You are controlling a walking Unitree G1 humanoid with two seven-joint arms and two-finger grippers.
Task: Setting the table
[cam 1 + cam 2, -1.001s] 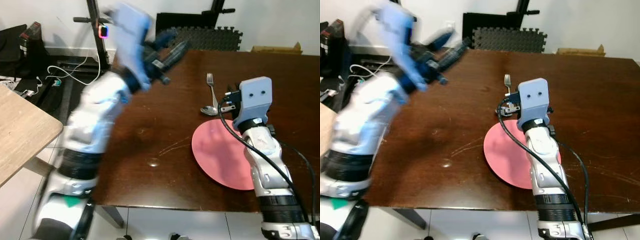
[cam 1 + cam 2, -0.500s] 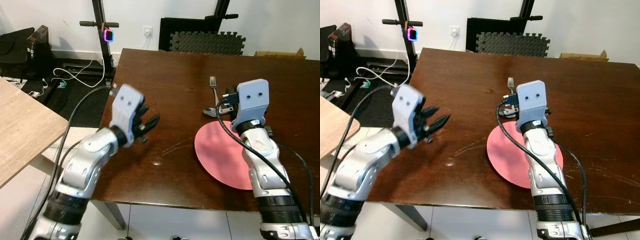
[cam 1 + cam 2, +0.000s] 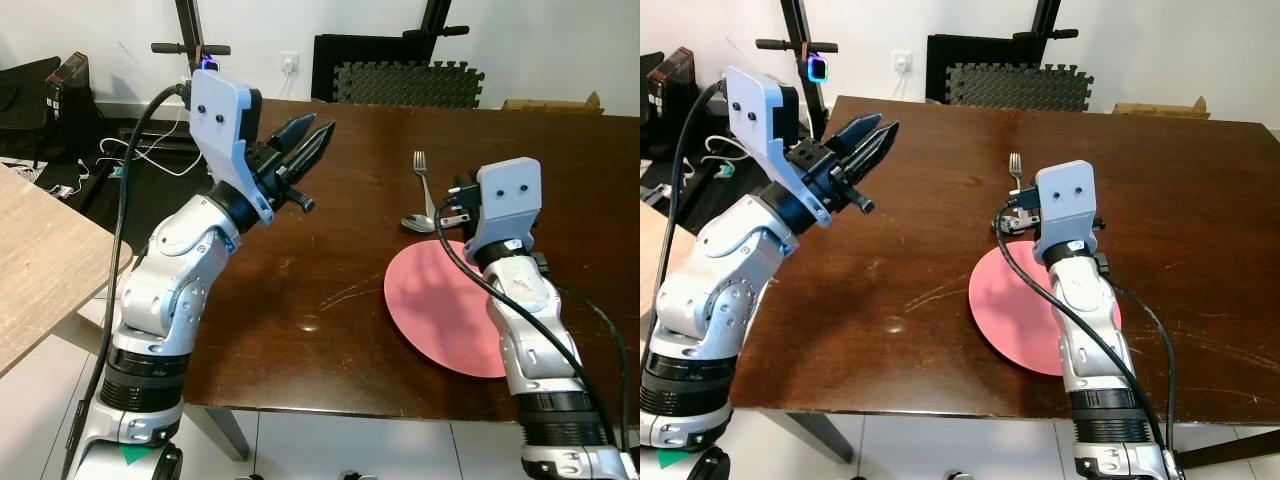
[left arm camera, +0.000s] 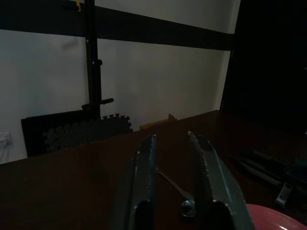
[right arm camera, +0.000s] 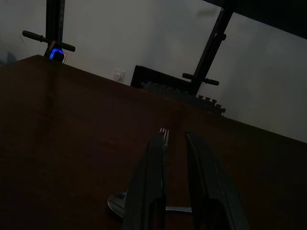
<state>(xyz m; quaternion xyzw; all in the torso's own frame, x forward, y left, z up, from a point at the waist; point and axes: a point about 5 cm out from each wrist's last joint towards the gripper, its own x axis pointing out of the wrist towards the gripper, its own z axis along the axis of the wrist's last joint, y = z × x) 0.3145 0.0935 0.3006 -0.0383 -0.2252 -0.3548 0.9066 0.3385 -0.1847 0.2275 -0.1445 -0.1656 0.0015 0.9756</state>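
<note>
Two thin steel pieces, fork (image 3: 421,172) and spoon (image 3: 418,221), lie mid-worktop (image 3: 330,290) just beyond the pink plate (image 3: 440,305): light, stiff, slippery, best pinched mid-handle. Right hand (image 3: 452,212) hovers over the spoon, fingers narrow, empty; left hand (image 3: 305,145) is raised near the left edge, slightly parted, empty.

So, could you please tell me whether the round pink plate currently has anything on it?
Empty: the round pink plate shows bare pink surface; the silver fork and silver spoon lie beside it.

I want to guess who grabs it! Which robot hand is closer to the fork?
The right. The right gripper sits just beside the fork and spoon. The left gripper hangs in the air across the table, apart from it.
</note>
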